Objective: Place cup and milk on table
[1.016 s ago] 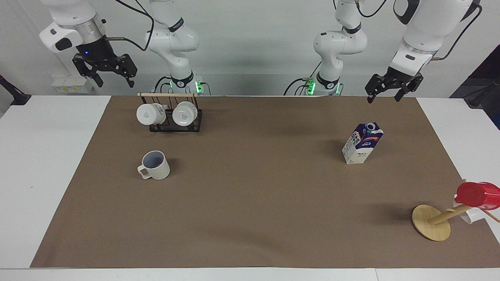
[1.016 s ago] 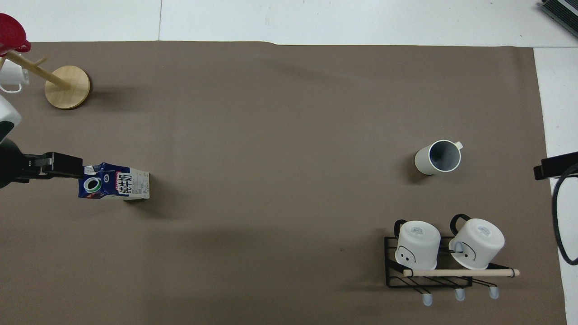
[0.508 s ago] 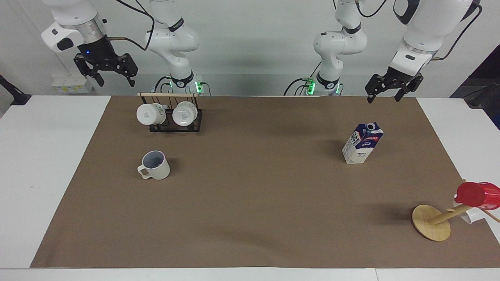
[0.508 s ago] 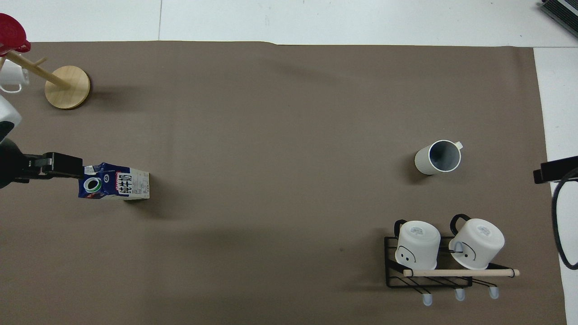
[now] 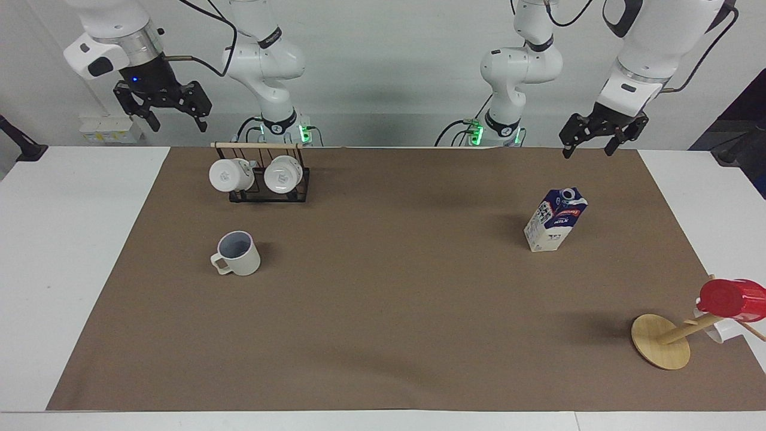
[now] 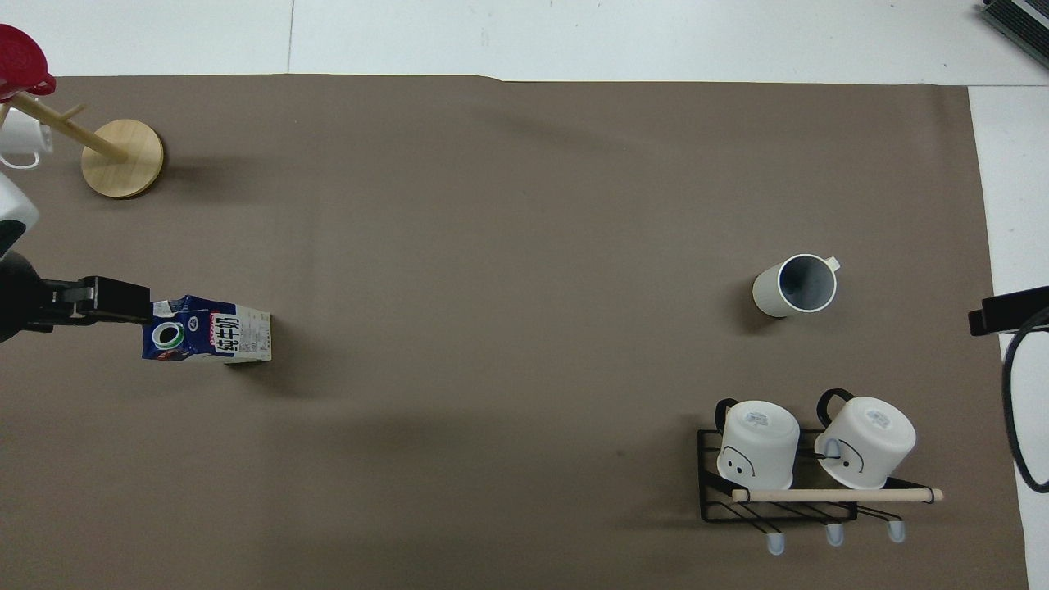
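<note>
Facing view: cup (image 5: 238,254) stood upright on the worktop (image 5: 389,311) toward the right arm's end, farther from the robots than the mug rack (image 5: 263,179). Milk (image 5: 556,219) stood upright toward the left arm's end. Both rested free, the placing not yet begun. Right tool (image 5: 176,123) hung high by the worktop's robot-side edge, fingers spread and empty. Left tool (image 5: 587,146) was likewise spread and empty, apparently parked clear. Overhead it seemed beside the carton, probably just height overlap.
</note>
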`<state>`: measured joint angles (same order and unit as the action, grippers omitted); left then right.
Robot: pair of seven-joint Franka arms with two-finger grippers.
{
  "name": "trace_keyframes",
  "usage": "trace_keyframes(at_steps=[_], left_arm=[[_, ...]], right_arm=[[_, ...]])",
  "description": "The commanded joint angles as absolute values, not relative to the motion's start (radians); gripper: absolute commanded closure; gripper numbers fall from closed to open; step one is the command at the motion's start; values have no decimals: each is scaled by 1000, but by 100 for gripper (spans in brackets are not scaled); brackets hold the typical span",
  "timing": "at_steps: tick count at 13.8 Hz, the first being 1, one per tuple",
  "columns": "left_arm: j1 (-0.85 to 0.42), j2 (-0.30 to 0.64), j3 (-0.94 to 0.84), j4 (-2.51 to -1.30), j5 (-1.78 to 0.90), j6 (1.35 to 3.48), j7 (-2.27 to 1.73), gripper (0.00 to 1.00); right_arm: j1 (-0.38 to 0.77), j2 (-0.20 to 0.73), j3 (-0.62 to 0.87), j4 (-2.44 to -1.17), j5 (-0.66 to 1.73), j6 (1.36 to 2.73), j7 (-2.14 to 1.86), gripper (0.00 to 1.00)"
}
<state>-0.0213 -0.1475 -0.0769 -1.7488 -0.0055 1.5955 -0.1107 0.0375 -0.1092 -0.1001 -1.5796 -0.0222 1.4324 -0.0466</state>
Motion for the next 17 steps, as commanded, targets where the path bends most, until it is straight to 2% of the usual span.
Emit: trace_keyframes(at_steps=[1,4,7,11,14,17], left_arm=[[-5,-153,-87,-1741,-14,1578,-112,0],[-5,-153,-87,-1741,-14,1577,-112,0],[-3,-155,-87,-1741,-14,1577,-112,0],[-3,-153,-87,-1741,-14,1580,-112,0],[-5,-155,-87,-1743,-14,1585,-112,0],[-6,-172,-87,-1775,-14,1594,-117,0]], right_arm=[[29,-135,-97,-1612,-18,1450,-74,0],[35,-123,-95,-1599,-35,1453,-67,0],[37,-63,-94,-1526,-38,1453,-67,0],[37,-69,-94,-1546,-35,1480,-64,0],[43,-104,-86,-1679,-25,1581,-46,0],[58,-88,-81,-1748,-23,1681,-45,0]])
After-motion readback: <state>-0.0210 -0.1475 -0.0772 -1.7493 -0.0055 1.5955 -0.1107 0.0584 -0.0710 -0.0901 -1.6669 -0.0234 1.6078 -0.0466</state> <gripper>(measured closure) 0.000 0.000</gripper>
